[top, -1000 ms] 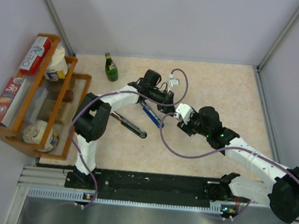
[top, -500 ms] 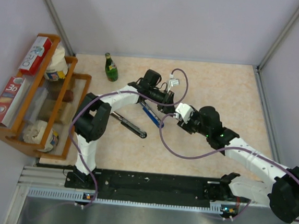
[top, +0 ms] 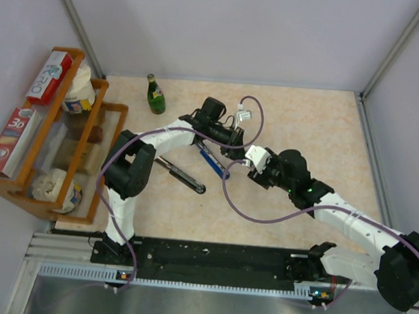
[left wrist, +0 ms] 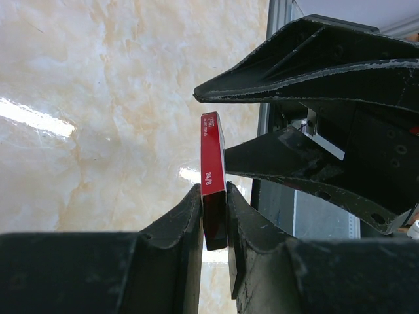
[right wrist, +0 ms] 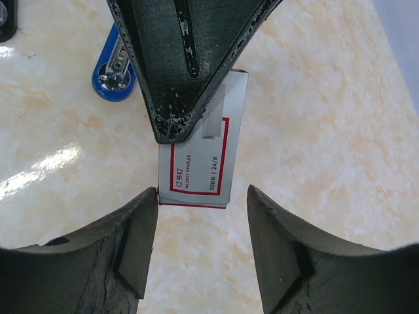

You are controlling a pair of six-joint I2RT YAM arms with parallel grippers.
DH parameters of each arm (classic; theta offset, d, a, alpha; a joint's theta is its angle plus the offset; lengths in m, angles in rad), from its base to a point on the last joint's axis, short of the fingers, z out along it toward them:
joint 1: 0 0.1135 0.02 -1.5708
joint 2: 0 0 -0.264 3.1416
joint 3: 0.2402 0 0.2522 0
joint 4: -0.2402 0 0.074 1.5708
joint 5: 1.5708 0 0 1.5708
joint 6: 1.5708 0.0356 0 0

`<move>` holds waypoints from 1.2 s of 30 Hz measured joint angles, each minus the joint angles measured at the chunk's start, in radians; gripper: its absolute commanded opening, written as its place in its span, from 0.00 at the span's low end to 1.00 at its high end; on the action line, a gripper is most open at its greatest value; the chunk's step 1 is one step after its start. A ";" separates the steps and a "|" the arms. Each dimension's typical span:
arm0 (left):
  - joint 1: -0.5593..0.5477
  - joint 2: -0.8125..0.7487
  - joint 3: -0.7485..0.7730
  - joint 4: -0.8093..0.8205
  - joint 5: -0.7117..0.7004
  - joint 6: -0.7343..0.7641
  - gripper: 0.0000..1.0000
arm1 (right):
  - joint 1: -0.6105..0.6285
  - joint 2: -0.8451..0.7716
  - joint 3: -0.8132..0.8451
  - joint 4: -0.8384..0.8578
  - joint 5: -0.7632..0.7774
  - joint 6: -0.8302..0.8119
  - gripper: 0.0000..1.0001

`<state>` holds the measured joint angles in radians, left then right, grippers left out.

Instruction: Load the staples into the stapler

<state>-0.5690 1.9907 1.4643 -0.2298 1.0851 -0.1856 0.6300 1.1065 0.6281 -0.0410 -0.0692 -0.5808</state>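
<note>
The staples (right wrist: 200,163) are a small flat white box with a red frame, hanging above the table. My left gripper (left wrist: 213,190) is shut on it, and its red edge (left wrist: 212,154) stands up between the fingers. My right gripper (right wrist: 203,193) faces it, open. The right gripper's left finger (right wrist: 141,222) is at the box's lower corner, and its right finger (right wrist: 275,222) stands apart from the box. The blue stapler (top: 211,159) lies on the table just left of both grippers, and its rounded end (right wrist: 114,69) shows metal inside. In the top view the box is hidden between the two grippers.
A long black bar (top: 182,175) lies on the table beside the stapler. A green bottle (top: 155,96) stands at the back. A wooden rack (top: 85,150) with boxes and jars fills the left side. Purple cables (top: 243,204) loop over the table.
The right wrist has crept slightly toward the left gripper. The left gripper and the box have not moved.
</note>
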 measured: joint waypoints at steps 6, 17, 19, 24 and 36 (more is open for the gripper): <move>0.000 0.000 0.000 0.000 0.003 0.000 0.23 | 0.000 0.001 0.000 0.000 0.004 0.000 0.55; 0.000 0.000 0.000 0.018 0.006 -0.004 0.23 | -0.005 0.014 0.000 0.012 0.015 -0.001 0.45; 0.001 0.000 0.000 0.021 0.007 -0.005 0.23 | -0.005 0.014 0.000 0.012 0.015 -0.002 0.43; 0.001 0.000 0.000 0.028 0.010 -0.008 0.23 | -0.005 0.015 -0.005 0.020 0.015 -0.004 0.38; 0.016 0.000 0.000 0.032 0.018 -0.024 0.22 | -0.023 0.000 -0.026 0.056 -0.012 -0.029 0.33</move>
<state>-0.5526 1.9907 1.4639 -0.1974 1.1027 -0.2100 0.6075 1.1069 0.6022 0.0151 -0.0811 -0.6098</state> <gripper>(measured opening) 0.228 0.384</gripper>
